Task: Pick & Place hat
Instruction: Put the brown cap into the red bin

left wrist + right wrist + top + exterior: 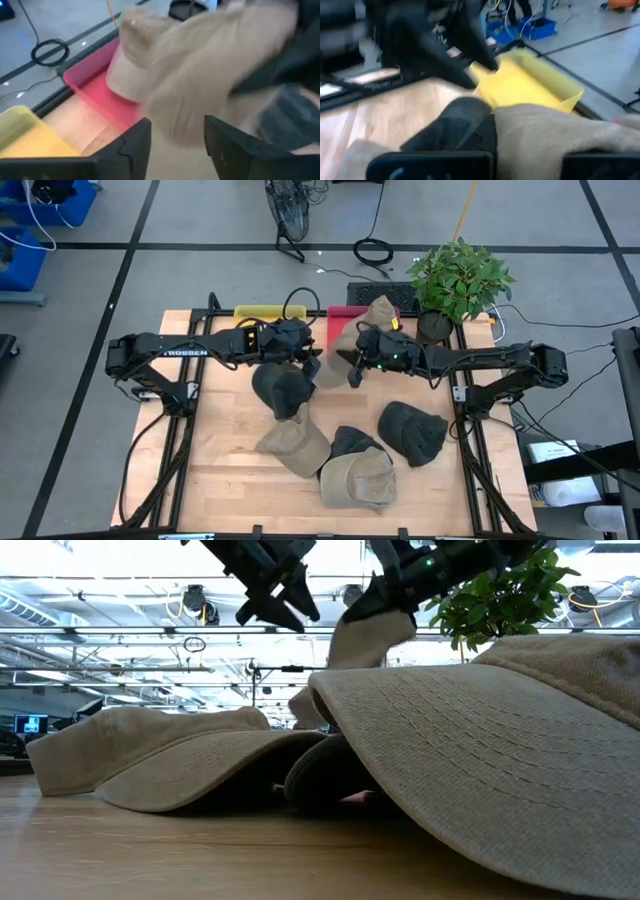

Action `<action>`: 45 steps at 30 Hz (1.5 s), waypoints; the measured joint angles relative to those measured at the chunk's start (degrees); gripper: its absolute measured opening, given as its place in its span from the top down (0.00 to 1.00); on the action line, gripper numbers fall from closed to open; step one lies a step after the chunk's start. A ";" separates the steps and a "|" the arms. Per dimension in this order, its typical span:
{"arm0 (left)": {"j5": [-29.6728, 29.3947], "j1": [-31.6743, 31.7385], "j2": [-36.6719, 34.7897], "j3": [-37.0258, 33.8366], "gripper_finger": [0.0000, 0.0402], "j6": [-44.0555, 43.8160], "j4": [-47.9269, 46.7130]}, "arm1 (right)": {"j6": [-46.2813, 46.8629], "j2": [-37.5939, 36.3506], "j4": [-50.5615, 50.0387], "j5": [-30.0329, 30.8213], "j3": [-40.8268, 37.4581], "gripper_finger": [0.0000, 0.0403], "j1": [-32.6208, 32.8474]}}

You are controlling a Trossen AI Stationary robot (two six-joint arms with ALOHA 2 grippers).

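Observation:
A tan hat (372, 320) is up in the air at the table's far middle, by the pink bin (343, 313), with my right gripper (353, 372) shut on it. In the low view it hangs under that gripper (372, 602). My left gripper (313, 363) stands just left of the hat, open, with nothing between its fingers (135, 145). The hat (200, 75) fills the left wrist view ahead of them. Several other hats, dark and tan, lie on the table. My right gripper pinches the tan hat's cloth (555, 130) between its two fingers, coming nearly level from the table's right side. Which part of the hat it has cannot be told. The hat (365, 640) hangs below the fingers, clear of the table.
A yellow bin (262, 312) stands left of the pink one at the far edge. Dark hats (280, 390) (412, 432) and tan hats (295, 445) (360, 480) cover the table's middle and near part. A potted plant (458, 280) stands at the far right corner.

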 joint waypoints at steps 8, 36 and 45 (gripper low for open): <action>-7.42 -0.89 -7.25 -0.07 0.42 -2.59 -10.56 | -6.57 -2.50 0.28 0.13 0.00 1.00 -7.48; -15.82 -8.72 -17.44 0.00 0.58 -8.83 -24.75 | -14.77 9.02 -2.86 2.73 -0.33 1.00 -18.46; -15.93 -9.84 -17.44 0.00 0.58 -13.56 -29.06 | -13.29 2.51 -8.94 11.91 -0.33 0.87 -18.35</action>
